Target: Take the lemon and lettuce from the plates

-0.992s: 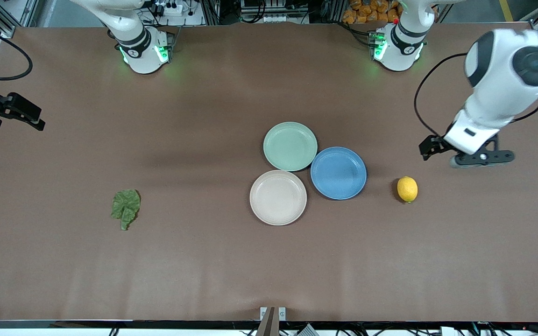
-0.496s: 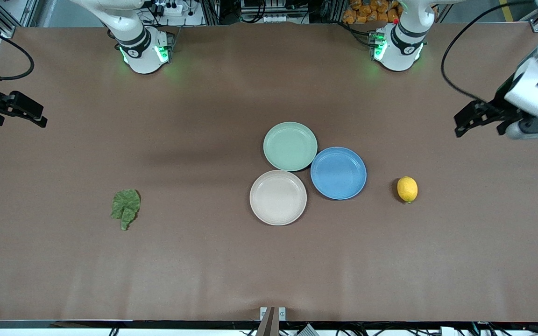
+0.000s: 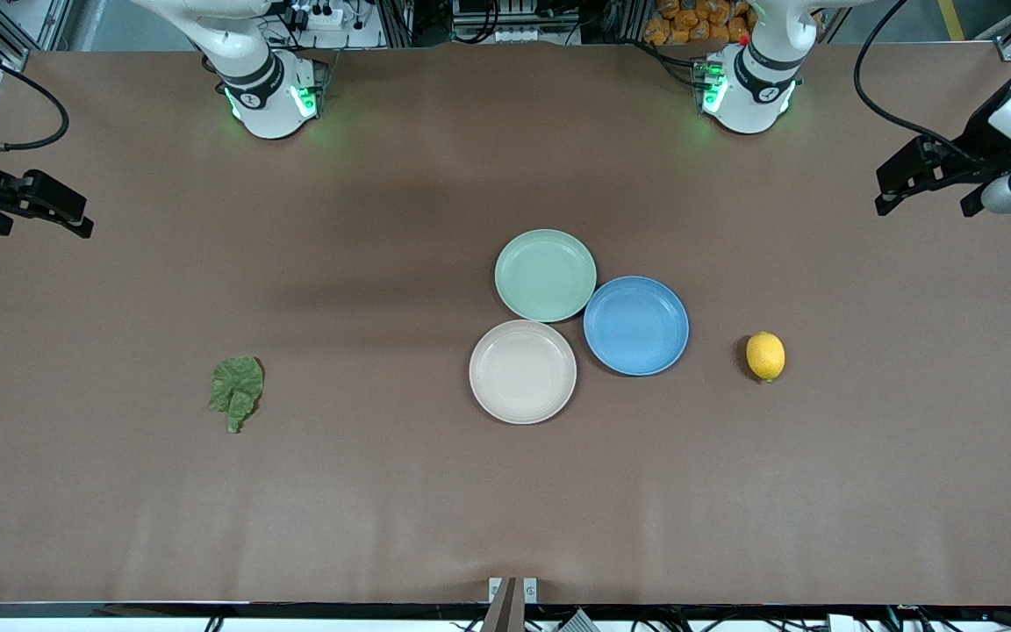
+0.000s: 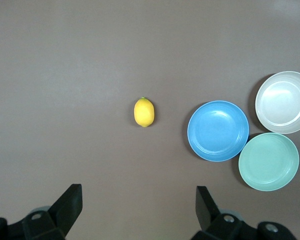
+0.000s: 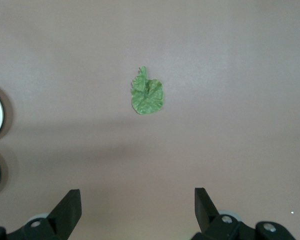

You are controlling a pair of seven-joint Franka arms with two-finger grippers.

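Both plates are bare here – the mint plate [image 3: 546, 275] and the cream plate [image 3: 523, 371] sit touching mid-table with a blue plate [image 3: 636, 326] wedged beside them, and the food lies straight on the table [image 3: 505, 491] instead.

The lemon [image 3: 765, 355] rests beside the blue plate, toward the left arm's end. It looks firm, light and a bit slick and rolly, so a pinch across its short middle is probably the safest bet, not the pointed tips. The lettuce [image 3: 236, 391] lies flat toward the right arm's end, well apart from the plates. It looks floppy and near weightless – the fingers likely have to come right down to the tabletop and nip an edge or the stem end, gently, or it tears.

The left gripper [image 3: 935, 180] hangs high over the table at its own end, jaws spread wide and empty, well apart from the lemon. The right gripper [image 3: 27, 206] hangs over its own end, jaws also spread with nothing between them, well apart from the lettuce
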